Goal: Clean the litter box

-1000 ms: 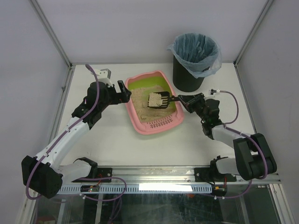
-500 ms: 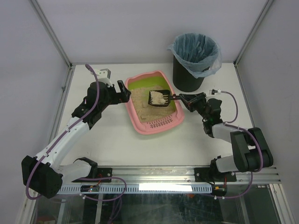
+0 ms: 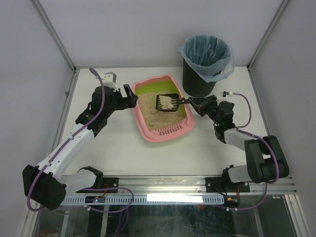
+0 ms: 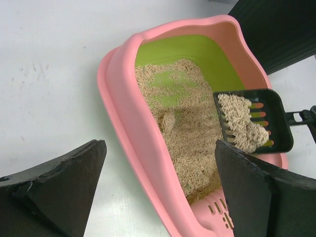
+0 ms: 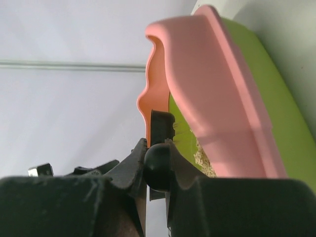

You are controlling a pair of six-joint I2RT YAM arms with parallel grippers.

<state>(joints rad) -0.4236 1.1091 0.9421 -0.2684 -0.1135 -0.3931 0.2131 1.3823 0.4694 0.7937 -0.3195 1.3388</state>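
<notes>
The pink litter box [image 3: 148,129] with green lining and beige litter [image 3: 150,112] sits mid-table, its slotted grille toward the near end. My right gripper [image 3: 193,105] is shut on the handle of a black slotted scoop [image 3: 167,103], which holds a clump of litter above the box. The scoop also shows in the left wrist view [image 4: 254,121] and its handle in the right wrist view [image 5: 159,167]. My left gripper [image 3: 131,98] is open, its jaws above the box's left rim [image 4: 129,123] without gripping it.
A black bin with a blue bag [image 3: 205,61] stands at the back right, beyond the box. Enclosure walls and metal posts ring the table. Bare white tabletop lies left of and in front of the box.
The right gripper still holds the scoop with its clump of litter above the litter and has barely moved. The left arm has not moved.
</notes>
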